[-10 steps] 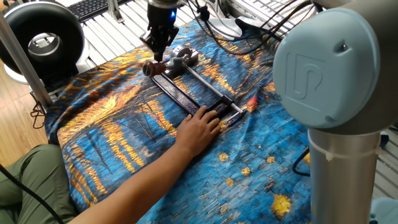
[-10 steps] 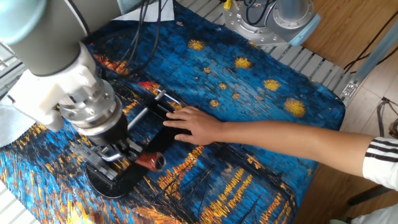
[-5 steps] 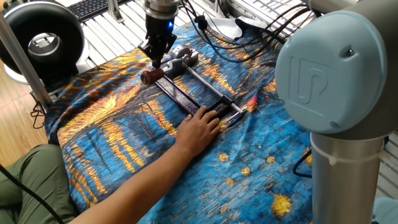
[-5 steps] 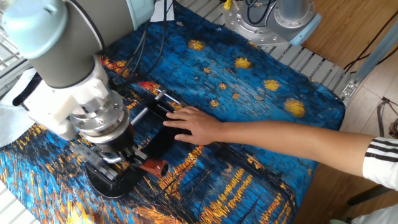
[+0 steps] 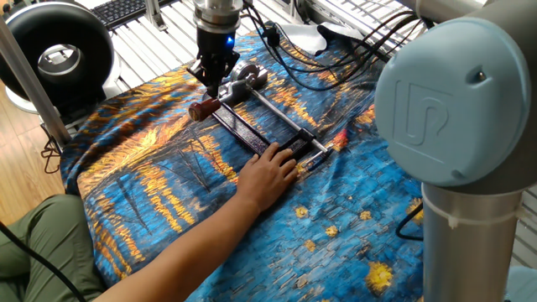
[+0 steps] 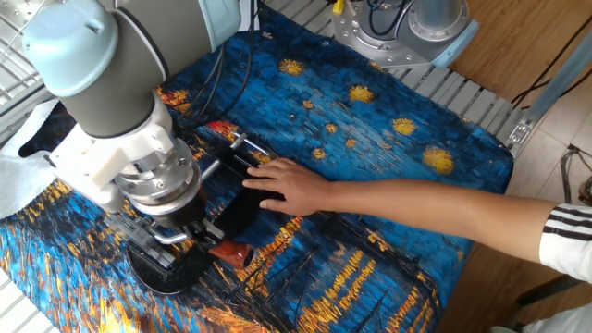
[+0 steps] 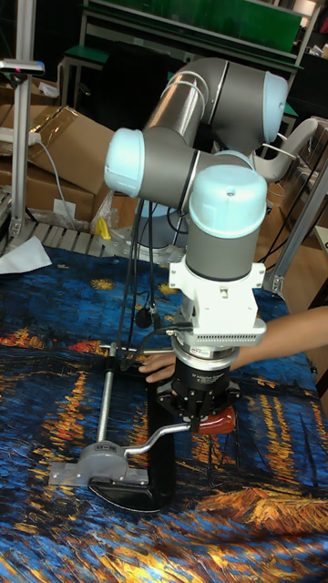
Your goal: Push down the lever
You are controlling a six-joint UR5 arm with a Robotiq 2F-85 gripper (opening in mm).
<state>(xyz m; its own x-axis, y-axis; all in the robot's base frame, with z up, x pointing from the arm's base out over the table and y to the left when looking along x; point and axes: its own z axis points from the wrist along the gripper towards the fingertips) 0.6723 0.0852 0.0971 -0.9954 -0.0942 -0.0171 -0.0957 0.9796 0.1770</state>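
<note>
- Table cloth [image 5: 168, 168]: deep blue with orange-yellow swirls and star blotches, painterly.
- Lever [image 7: 187, 428]: silver arm, glossy reddish-brown tip.
- Clamp frame [image 5: 247, 132]: black.
- Rod [image 7: 104, 401]: silver.
- Robot arm [image 7: 223, 219]: grey links, pale blue caps.
- Sleeve [image 6: 569, 242]: white, black stripes.

One fixed view: high, off my arm's shoulder, looking down the painted cloth [image 5: 168, 184] at my gripper [image 5: 211, 82] | other fixed view: opposite side, steep, close over my wrist | tall fixed view: low, near, head-on | all share the clamp [image 7: 137, 455].
</note>
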